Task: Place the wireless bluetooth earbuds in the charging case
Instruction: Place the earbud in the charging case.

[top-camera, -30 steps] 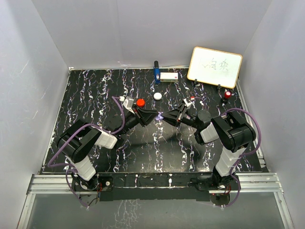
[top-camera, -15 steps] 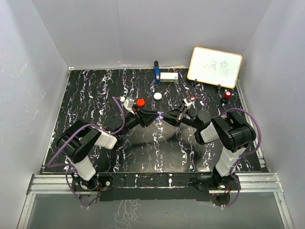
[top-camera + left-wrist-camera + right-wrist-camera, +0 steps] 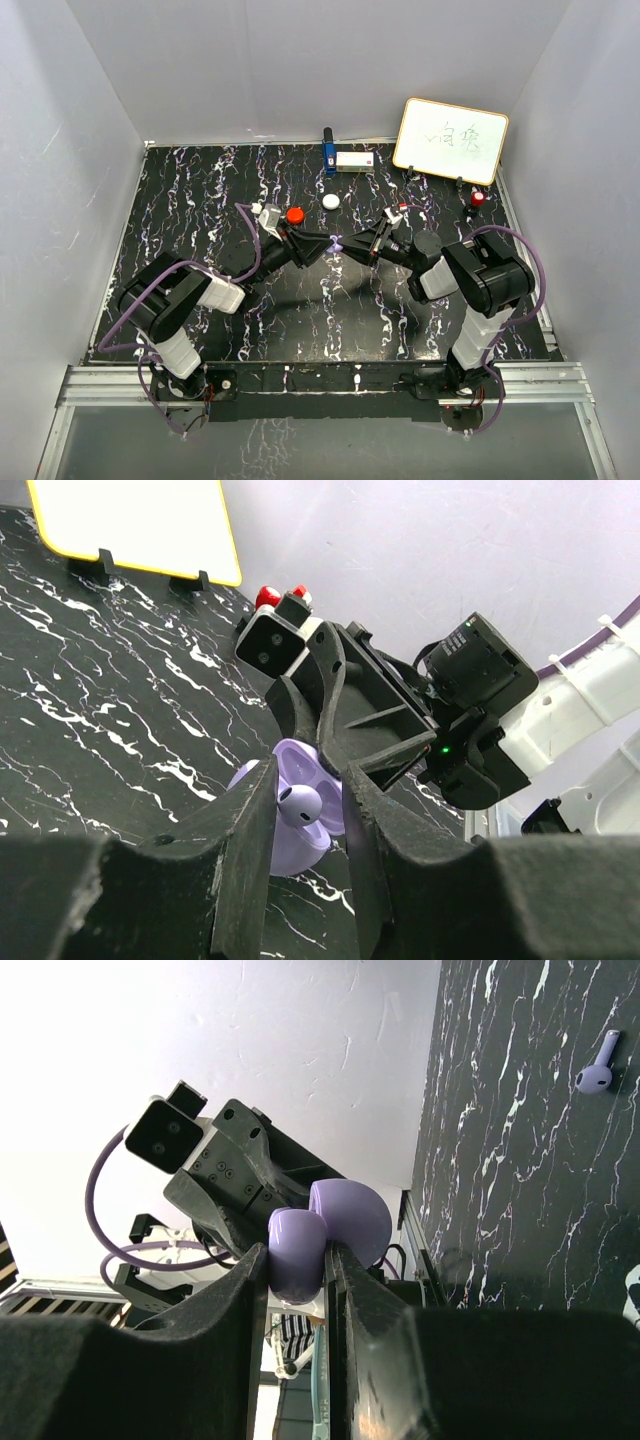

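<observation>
The earbuds and case here are purple. My right gripper (image 3: 349, 246) is shut on the open purple charging case (image 3: 300, 1250), held above the table's middle, its lid (image 3: 352, 1218) swung open. My left gripper (image 3: 327, 244) meets it tip to tip, part open around a purple earbud (image 3: 298, 805). That earbud lies against one finger at the mouth of the case (image 3: 292, 852). A second purple earbud (image 3: 597, 1075) lies loose on the black marbled table (image 3: 200, 200).
A round red pod (image 3: 295, 214) and a round white pod (image 3: 331, 201) lie just behind the grippers. A blue item (image 3: 329, 153) and a white box (image 3: 354, 160) stand at the back edge. A whiteboard (image 3: 450, 140) leans back right, a small red piece (image 3: 478, 199) below it.
Both grippers stay tip to tip over the middle. The left wrist has shifted slightly to the left; otherwise no visible change.
</observation>
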Robot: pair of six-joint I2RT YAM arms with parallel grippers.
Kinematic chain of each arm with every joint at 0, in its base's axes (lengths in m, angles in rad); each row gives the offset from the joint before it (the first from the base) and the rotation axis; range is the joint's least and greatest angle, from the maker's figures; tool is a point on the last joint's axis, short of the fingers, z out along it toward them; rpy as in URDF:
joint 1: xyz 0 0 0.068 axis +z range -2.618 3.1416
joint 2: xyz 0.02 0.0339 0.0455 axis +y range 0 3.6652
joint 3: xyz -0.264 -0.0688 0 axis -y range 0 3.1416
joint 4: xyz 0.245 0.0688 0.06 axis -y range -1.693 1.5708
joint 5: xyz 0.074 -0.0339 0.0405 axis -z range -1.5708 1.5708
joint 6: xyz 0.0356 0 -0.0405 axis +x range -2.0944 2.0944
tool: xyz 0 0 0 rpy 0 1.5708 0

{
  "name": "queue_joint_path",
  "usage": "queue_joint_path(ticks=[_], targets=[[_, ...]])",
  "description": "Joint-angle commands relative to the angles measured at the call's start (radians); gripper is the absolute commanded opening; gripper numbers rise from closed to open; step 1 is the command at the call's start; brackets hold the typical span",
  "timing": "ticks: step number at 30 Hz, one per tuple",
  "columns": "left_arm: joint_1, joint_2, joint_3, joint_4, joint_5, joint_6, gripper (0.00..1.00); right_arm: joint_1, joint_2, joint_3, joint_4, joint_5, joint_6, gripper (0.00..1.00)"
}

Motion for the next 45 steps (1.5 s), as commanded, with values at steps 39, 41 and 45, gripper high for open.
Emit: queue_joint_path(ticks=[39, 41, 45], targets=[[0.009, -0.099, -0.073, 0.198, -0.017, -0.019, 0.32, 0.0, 0.016, 0.049, 0.11, 0.006, 0.002, 0.0], [0.026, -0.148, -0.121, 0.193, -0.119, -0.015, 0.36, -0.006, 0.014, 0.043, 0.109, 0.003, 0.0, 0.0], [0.106, -0.276, -0.151, -0.031, -0.203, -0.055, 0.53, -0.023, -0.003, 0.034, 0.08, -0.005, -0.028, 0.0]])
